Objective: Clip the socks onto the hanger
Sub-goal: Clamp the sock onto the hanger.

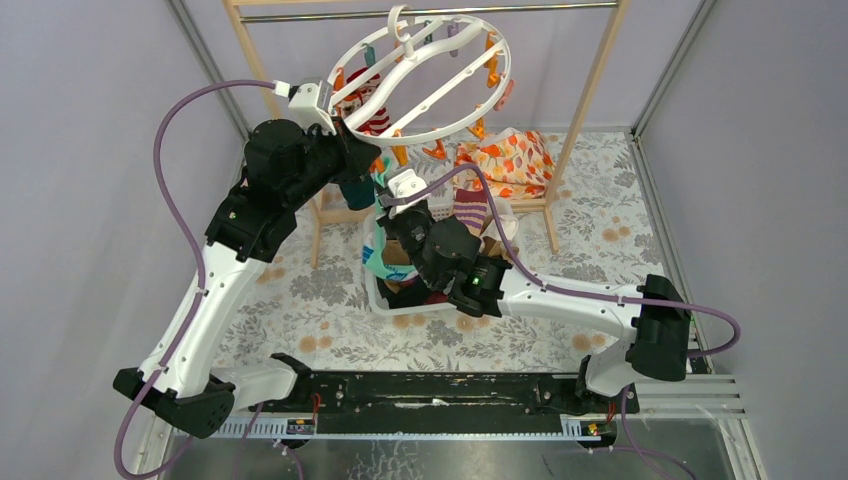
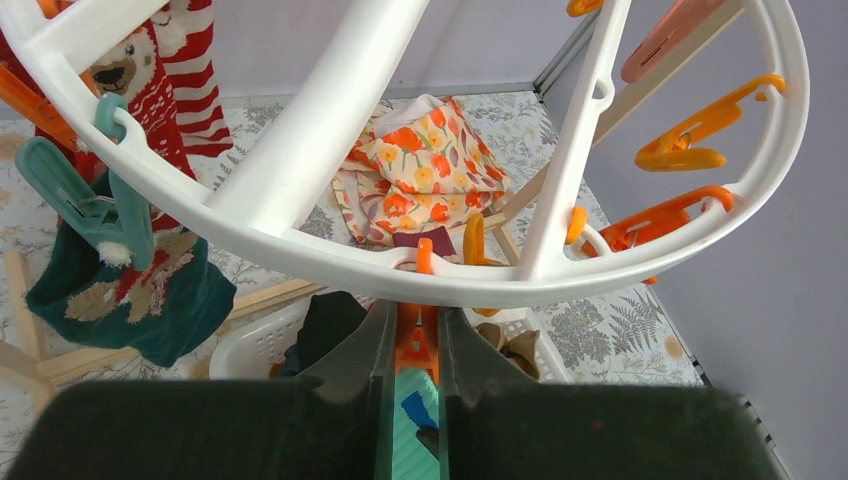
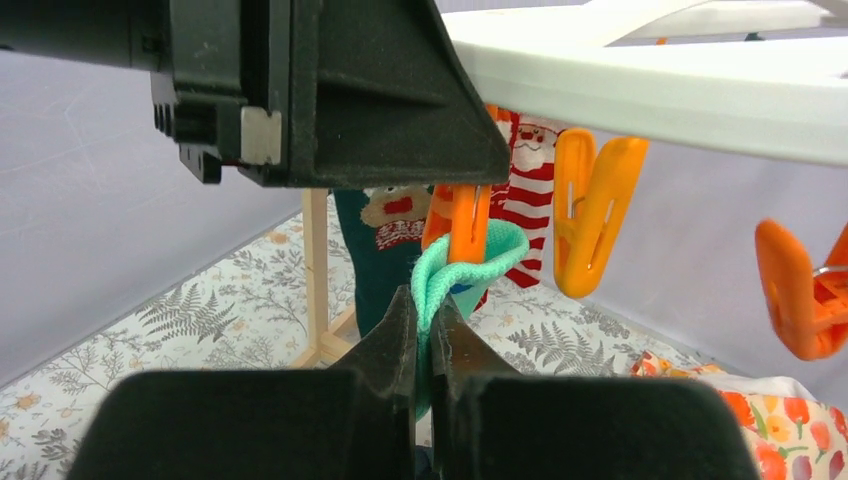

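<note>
The white ring hanger (image 1: 440,92) (image 2: 300,150) hangs from the rack bar with orange, teal and pink clips. My left gripper (image 2: 415,325) (image 1: 378,160) is shut on an orange clip (image 2: 415,345) (image 3: 458,225) just under the ring's rim. My right gripper (image 3: 424,310) (image 1: 397,205) is shut on a light green sock (image 3: 470,260) (image 1: 376,262). Its cuff is raised against that clip's lower end. A red-white striped sock (image 2: 185,70) and a dark teal sock (image 2: 130,300) hang from clips on the left.
A white basket (image 2: 260,345) (image 1: 400,305) with more socks sits below both grippers. An orange tulip-print cloth (image 1: 505,160) lies behind it. The wooden rack (image 1: 590,90) frames the hanger, and its foot bar (image 2: 270,295) crosses the floral mat.
</note>
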Motion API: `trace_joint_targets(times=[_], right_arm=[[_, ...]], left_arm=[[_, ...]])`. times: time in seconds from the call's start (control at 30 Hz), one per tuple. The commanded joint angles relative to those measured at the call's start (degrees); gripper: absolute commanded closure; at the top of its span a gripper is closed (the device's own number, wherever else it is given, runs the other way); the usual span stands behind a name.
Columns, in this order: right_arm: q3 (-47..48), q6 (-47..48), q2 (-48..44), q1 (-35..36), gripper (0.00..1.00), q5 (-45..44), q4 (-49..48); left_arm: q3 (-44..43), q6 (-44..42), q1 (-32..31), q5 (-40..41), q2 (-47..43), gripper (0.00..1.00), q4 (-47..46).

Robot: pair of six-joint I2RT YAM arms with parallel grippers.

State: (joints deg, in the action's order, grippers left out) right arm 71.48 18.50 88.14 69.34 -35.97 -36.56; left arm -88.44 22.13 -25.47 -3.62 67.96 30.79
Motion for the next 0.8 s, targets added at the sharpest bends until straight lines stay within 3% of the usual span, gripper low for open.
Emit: trace_joint_targets(times=[0.0, 0.47, 0.67, 0.77], right_arm=[[4.43, 2.96, -0.02, 0.53, 1.0, -1.1, -4.13], [5.06, 4.12, 0.58, 0.52, 1.0, -1.65, -4.14], [5.95, 4.13, 1.25, 0.28, 1.0, -2.4, -4.4], [6.42, 3.65, 1.42, 0.18, 1.0, -2.41, -4.23]], left_arm=[[-1.82, -1.03, -0.54, 2.2, -0.11, 1.0, -1.52], [-2.06, -1.87, -0.63, 2.64, -0.59, 0.99, -1.61], [-2.25, -2.53, -0.63, 2.64, -1.12, 0.65, -1.69], [-2.43, -2.79, -0.63, 1.98, -1.41, 0.56, -1.61]])
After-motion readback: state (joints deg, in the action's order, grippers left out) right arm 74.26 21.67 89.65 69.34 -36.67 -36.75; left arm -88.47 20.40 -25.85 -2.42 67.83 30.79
